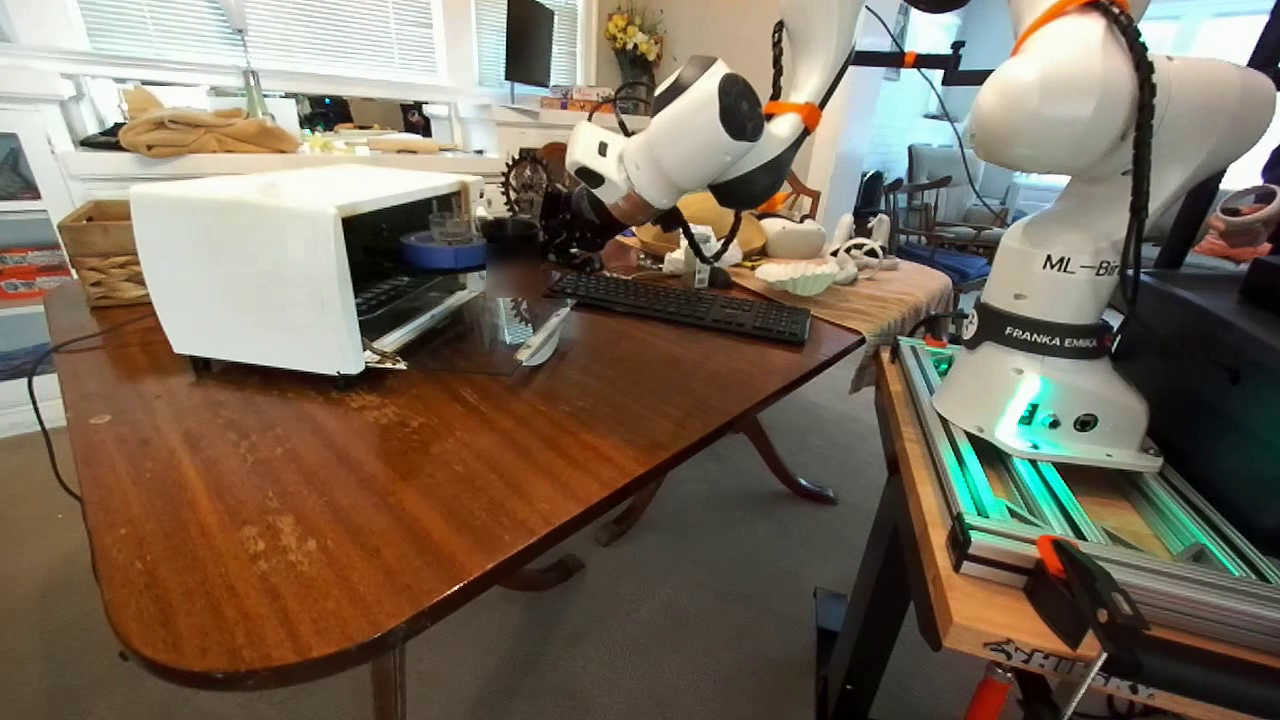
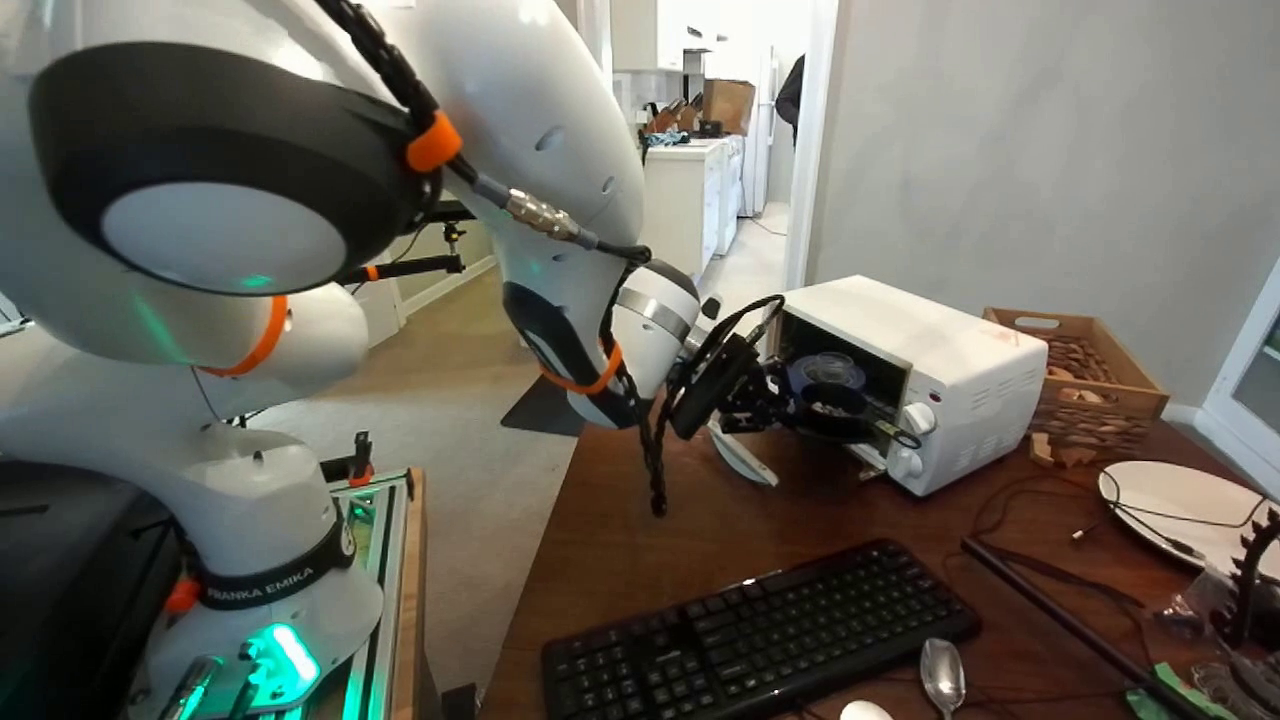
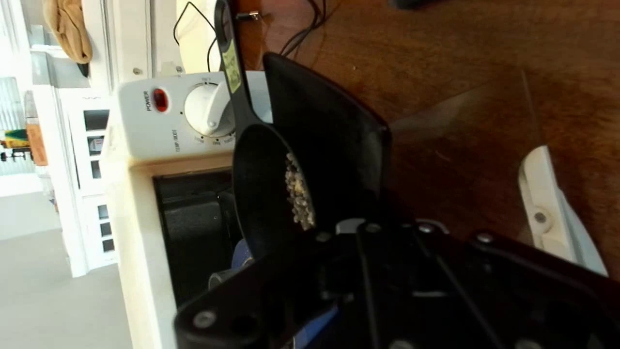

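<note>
The gripper [image 1: 546,236] is clenched on the black scoop [image 1: 510,242], just right of the white toaster oven [image 1: 250,265] in an exterior view — a tilt or slip could spill the pale bits [image 3: 299,196] inside.

In an exterior view you face the windows [image 1: 340,40] across the table [image 1: 330,470]; in an exterior view, the grey wall [image 2: 1030,150], past the nearby arm [image 2: 560,150]. Both share the toaster oven [image 2: 920,320]. Wrist cam's sideways, right by the black pan [image 3: 264,194], bottom too murky to call.
</note>
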`<state>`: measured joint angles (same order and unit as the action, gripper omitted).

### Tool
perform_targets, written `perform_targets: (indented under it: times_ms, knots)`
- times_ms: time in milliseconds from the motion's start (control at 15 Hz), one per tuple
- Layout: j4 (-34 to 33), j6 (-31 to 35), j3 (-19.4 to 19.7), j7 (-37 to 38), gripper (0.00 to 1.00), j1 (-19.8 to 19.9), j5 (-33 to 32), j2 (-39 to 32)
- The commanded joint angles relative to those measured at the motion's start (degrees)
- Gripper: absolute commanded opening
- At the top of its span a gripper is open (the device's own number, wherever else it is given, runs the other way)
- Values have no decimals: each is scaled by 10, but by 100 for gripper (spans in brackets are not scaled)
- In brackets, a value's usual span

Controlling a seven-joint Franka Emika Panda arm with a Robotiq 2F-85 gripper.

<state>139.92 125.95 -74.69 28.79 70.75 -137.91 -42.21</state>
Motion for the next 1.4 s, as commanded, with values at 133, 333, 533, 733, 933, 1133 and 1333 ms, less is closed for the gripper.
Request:
perform_targets:
  times_ms: [133,333,533,733,933,1133,1333]
  knots:
    - [-36,27,60,71,7,-85,28,47]
    - [-51,29,78,89,7,-119,36,52]
    - [-51,29,81,93,7,-120,37,55]
    - [-51,29,81,94,7,-120,37,56]
    - [-51,29,82,94,7,-120,37,56]
    - [-55,39,100,109,2,-134,31,57]
    - [-70,46,135,136,2,-178,37,69]
